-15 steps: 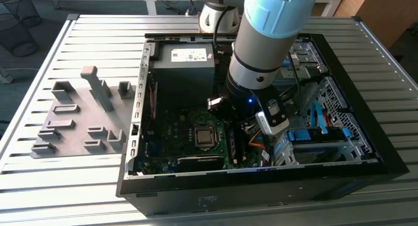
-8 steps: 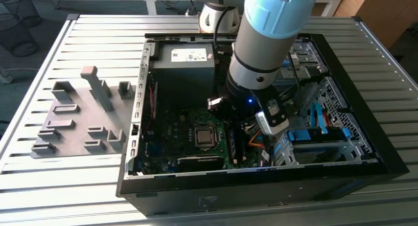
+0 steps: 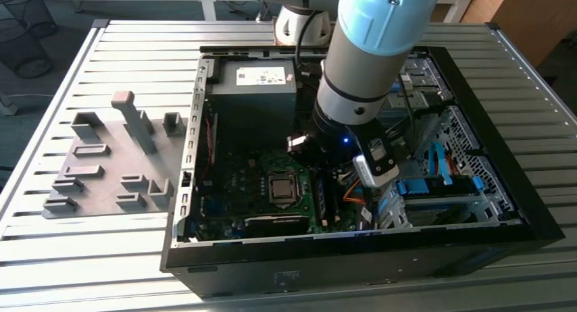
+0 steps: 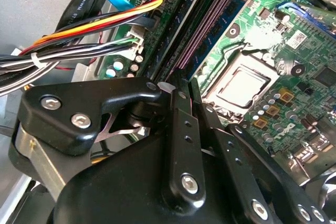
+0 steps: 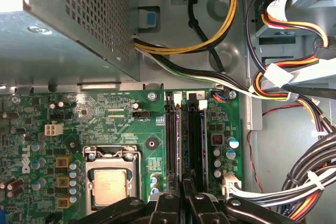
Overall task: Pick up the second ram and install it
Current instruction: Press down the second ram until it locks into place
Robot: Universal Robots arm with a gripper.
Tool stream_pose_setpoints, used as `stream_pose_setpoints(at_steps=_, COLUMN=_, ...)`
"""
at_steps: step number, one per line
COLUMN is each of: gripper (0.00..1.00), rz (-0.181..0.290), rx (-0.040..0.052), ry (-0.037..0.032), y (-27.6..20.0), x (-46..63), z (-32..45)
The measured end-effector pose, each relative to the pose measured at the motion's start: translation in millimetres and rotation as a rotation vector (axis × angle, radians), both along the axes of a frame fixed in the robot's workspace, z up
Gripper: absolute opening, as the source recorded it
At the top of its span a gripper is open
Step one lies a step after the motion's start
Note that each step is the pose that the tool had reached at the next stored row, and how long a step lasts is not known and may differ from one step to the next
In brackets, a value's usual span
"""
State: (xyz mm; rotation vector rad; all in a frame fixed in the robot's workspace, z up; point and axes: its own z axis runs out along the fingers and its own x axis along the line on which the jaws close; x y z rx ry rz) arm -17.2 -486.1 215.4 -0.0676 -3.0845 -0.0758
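The arm is reaching down into the open computer case, its gripper hovering over the memory slots beside the processor socket. The fingers are pinched closed on the second ram, standing edge-on in its slot.

The gripper filled the near part of the second wrist view, its black linkages and fingers closed together over the memory slots of the green motherboard. The processor in its socket sat beside the slots. A bundle of orange, yellow, black and white cables ran across on the other side, bound by a white tie.
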Motion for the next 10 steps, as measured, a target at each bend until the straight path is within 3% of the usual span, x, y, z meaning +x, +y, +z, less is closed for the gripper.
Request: stream_pose_setpoints(at_steps=10, gripper=0.14, rz=0.001, rx=0.0005, ry=0.0000, y=0.0, x=0.0, z=-1.0)
